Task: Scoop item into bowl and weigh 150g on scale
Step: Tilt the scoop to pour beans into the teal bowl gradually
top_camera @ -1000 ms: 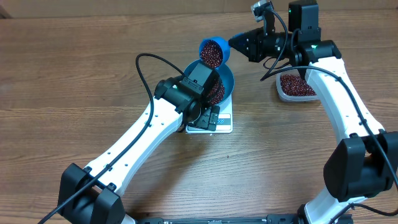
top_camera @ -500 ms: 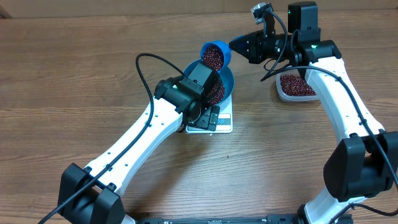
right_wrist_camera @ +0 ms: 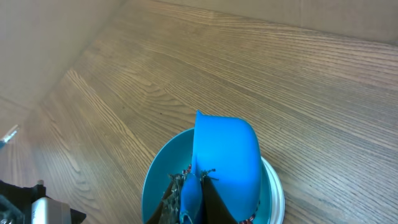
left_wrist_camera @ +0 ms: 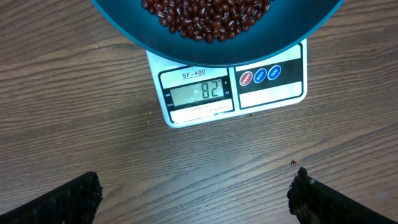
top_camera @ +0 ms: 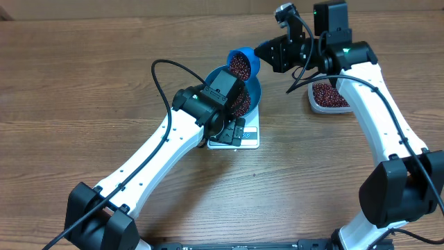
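the left arm slants in from the near left; the left gripper (left_wrist_camera: 196,186) hangs just before the scale (left_wrist_camera: 199,93), fingers (left_wrist_camera: 68,199) spread wide, empty. the bowl (top_camera: 254,89) sits on the scale, beans (left_wrist_camera: 208,15) inside. beyond, the right arm bends in from the far right, the right gripper (top_camera: 267,52) clamped on a bean-filled scoop (top_camera: 241,64) tipped over the bowl's far rim.

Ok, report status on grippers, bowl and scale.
Left gripper open, hovering before the scale. Right gripper shut on the scoop, tipped full of beans over the bowl. Display reads 82, short of target. Nothing in the way.
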{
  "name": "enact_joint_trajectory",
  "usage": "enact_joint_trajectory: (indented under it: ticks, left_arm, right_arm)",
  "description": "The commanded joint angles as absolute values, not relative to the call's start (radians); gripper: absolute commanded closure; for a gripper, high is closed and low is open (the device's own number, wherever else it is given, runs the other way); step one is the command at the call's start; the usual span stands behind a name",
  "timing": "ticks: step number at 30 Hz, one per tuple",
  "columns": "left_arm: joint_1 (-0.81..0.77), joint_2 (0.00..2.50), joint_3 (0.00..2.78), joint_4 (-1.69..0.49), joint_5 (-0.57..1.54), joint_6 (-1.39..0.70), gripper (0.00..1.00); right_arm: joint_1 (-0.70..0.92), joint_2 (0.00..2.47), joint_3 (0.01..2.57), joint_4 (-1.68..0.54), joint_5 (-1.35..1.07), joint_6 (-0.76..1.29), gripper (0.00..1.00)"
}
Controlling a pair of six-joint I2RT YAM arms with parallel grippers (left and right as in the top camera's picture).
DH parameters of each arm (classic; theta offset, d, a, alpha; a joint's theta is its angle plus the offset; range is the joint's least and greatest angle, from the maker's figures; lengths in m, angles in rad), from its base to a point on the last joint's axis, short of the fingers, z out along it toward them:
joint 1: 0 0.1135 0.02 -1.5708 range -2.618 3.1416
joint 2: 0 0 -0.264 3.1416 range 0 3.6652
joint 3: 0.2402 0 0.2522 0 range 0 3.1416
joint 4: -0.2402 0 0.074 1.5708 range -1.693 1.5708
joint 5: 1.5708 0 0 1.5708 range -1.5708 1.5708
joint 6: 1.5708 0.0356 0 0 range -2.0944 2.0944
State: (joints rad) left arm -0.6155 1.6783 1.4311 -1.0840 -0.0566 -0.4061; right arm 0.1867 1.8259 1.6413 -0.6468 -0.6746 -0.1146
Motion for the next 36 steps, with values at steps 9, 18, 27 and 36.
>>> enact_joint_trajectory:
  ticks: [9, 18, 27, 36]
  left_arm:
    - [-0.622, 1.68, 1.426, -1.083, -0.053, -0.412, 0.0]
    - [-0.622, 1.68, 1.426, -1.083, -0.053, -0.412, 0.01]
    - [-0.622, 1.68, 1.426, -1.083, -0.053, -0.412, 0.0]
    - [-0.622, 1.68, 1.426, -1.083, -0.053, -0.412, 0.0]
  right_arm:
    - [0.196, 1.774, 1.678, -0.641, -0.656, -0.132, 0.96]
    - [0.196, 1.775, 1.678, -0.641, -0.656, -0.132, 0.96]
    - [0.196, 1.775, 1.677, -0.647, -0.656, -0.137, 0.96]
    - [0.196, 1.739, 1.678, -0.649, -0.675, -0.141, 0.96]
